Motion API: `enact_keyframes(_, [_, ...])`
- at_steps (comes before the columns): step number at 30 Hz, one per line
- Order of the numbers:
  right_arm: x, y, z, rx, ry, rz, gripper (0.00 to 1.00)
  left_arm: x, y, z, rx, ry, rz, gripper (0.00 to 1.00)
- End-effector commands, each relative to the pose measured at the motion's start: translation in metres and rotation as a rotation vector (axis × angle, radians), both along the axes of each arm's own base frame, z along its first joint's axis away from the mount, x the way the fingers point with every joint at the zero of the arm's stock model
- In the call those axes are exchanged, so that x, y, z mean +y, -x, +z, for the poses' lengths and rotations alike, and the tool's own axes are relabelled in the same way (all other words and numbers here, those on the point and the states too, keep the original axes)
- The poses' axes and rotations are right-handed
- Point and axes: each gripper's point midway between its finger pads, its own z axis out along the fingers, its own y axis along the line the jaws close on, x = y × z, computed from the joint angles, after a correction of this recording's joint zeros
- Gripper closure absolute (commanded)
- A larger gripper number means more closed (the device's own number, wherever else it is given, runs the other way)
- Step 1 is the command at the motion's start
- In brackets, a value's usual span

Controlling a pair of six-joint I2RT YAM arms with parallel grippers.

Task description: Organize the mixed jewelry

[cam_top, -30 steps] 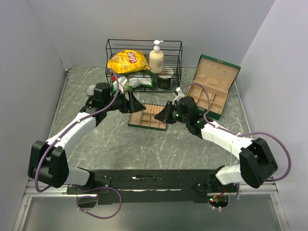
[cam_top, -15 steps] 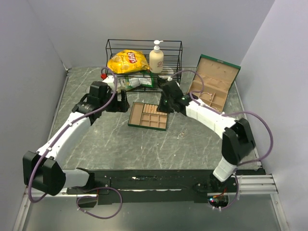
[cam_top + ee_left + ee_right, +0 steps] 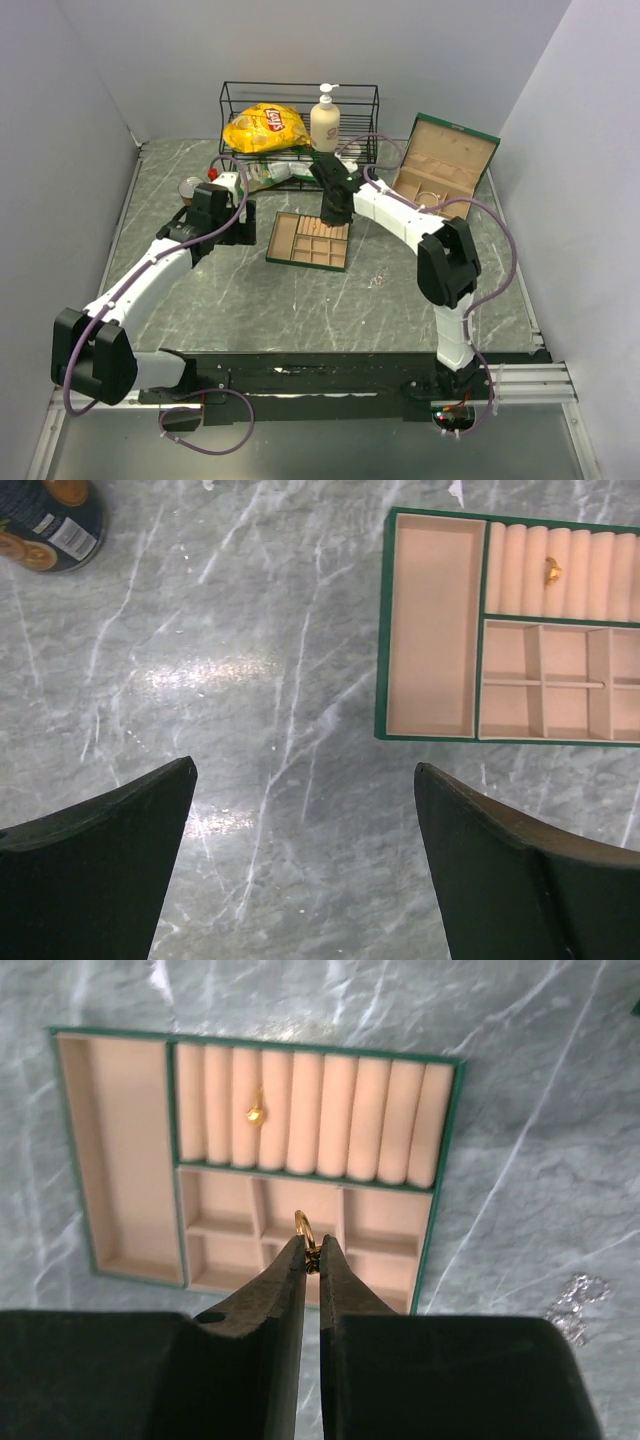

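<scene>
Within the last second the left gripper (image 3: 305, 770) has backed off to the left of the tray (image 3: 110, 1160) and spread its jaws wide. It holds nothing, so its part in this step looks done. The right gripper (image 3: 311, 1245) has swung from the tray's right side to hang over it, its jaws pinched together on a gold ring (image 3: 303, 1228). The ring stands on edge at the fingertips, above the small compartments just below the rolls (image 3: 320, 1110). It is a tiny thin hoop, only its upper arc showing. 1 gold piece (image 3: 256, 1113) already sits in a groove between 2 rolls, so this ring is probably the next to go in. A small tangle of silver pieces (image 3: 575, 1295) lies on the table (image 3: 200, 630) to the right of the tray, apart from it. It may be chain or hoops, but it is too blurred to tell.
</scene>
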Motion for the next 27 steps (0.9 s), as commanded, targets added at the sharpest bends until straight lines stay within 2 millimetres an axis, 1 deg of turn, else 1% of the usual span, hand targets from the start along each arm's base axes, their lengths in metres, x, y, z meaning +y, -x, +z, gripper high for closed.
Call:
enact_keyframes(1, [-0.017, -0.005, -0.003, 0.005, 0.134, -0.024, 1.00, 0.006, -0.011, 0.011, -0.050, -0.017, 0.032, 0.04])
enact_keyframes(3, [-0.020, -0.008, -0.004, 0.005, 0.168, -0.023, 1.00, 0.004, -0.011, 0.011, -0.050, -0.012, 0.026, 0.04])
enact_keyframes(4, [-0.022, -0.009, -0.010, 0.017, 0.185, -0.025, 1.00, 0.003, -0.011, 0.011, -0.048, -0.008, 0.021, 0.04])
enact_keyframes(6, [-0.026, -0.011, -0.012, 0.022, 0.208, -0.027, 1.00, 0.002, -0.012, 0.007, -0.033, -0.010, 0.020, 0.04])
enact_keyframes(7, [-0.028, -0.011, -0.017, 0.034, 0.226, -0.028, 1.00, 0.002, -0.012, 0.008, -0.032, -0.012, 0.019, 0.04])
enact_keyframes(9, [-0.030, -0.014, -0.019, 0.031, 0.231, -0.032, 1.00, 0.002, -0.013, 0.004, -0.017, -0.017, 0.021, 0.04])
enact_keyframes(13, [-0.033, -0.018, -0.028, 0.049, 0.237, -0.034, 1.00, 0.002, -0.013, 0.003, -0.015, -0.020, 0.021, 0.04])
enact_keyframes(15, [-0.035, -0.022, -0.029, 0.049, 0.238, -0.036, 1.00, 0.003, -0.013, 0.002, -0.014, -0.023, 0.021, 0.04])
enact_keyframes(16, [-0.039, -0.023, -0.033, 0.060, 0.247, -0.045, 1.00, 0.003, -0.013, 0.002, -0.014, -0.024, 0.020, 0.04])
enact_keyframes(20, [-0.039, -0.028, -0.036, 0.056, 0.248, -0.048, 1.00, 0.004, -0.013, -0.003, 0.003, -0.035, 0.025, 0.04])
enact_keyframes(24, [-0.042, -0.032, -0.037, 0.056, 0.248, -0.050, 1.00, 0.002, -0.014, -0.004, 0.006, -0.031, 0.020, 0.04])
enact_keyframes(27, [-0.040, -0.033, -0.038, 0.056, 0.241, -0.045, 1.00, 0.002, -0.014, -0.005, 0.012, -0.033, 0.019, 0.04])
